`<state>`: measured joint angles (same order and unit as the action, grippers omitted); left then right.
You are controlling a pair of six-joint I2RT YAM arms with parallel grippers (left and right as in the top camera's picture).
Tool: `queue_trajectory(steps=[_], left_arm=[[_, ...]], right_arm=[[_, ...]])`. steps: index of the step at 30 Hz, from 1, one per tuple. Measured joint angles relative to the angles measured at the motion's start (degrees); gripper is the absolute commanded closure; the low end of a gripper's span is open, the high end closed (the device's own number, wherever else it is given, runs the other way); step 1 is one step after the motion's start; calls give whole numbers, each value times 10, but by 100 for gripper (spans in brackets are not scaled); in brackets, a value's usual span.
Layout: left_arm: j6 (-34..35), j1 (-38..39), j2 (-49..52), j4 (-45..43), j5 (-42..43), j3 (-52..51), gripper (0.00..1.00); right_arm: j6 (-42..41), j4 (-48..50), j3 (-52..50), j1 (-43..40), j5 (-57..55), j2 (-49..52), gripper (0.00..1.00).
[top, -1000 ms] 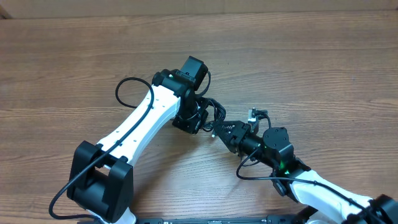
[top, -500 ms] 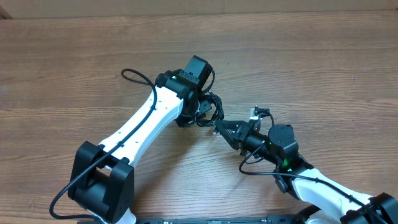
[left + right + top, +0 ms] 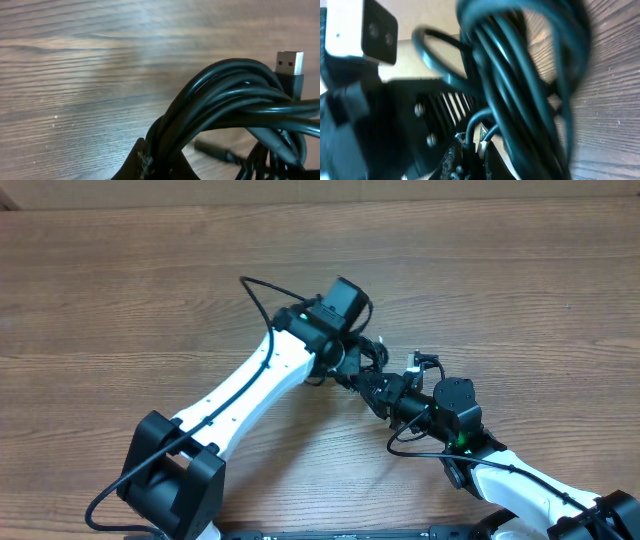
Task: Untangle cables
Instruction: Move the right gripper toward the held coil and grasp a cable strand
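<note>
The cables are a small black tangle held between both grippers at the table's middle. In the left wrist view the cables arch up as a thick bundle with a silver USB plug at the top right. My left gripper is shut on the bundle's lower left end. In the right wrist view the cables fill the frame, and my right gripper is shut on a thin strand low in the tangle. Seen from overhead, my left gripper and right gripper almost touch.
A loose plug end sticks out beside the right arm. The left arm's own thick wire loops above its forearm. The left wrist camera housing sits close at the right wrist view's top left. Bare wooden table lies all around.
The left gripper has carried the tangle right and toward the far edge. The right gripper has followed and shut on a strand.
</note>
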<state>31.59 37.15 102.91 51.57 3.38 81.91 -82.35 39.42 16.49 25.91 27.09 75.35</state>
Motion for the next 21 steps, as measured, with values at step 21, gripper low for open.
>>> queue_trajectory(steps=[21], left_arm=[[-96,-8,0,34,14,2,96]], right_arm=[[50,30,0,-9,19,0,96]])
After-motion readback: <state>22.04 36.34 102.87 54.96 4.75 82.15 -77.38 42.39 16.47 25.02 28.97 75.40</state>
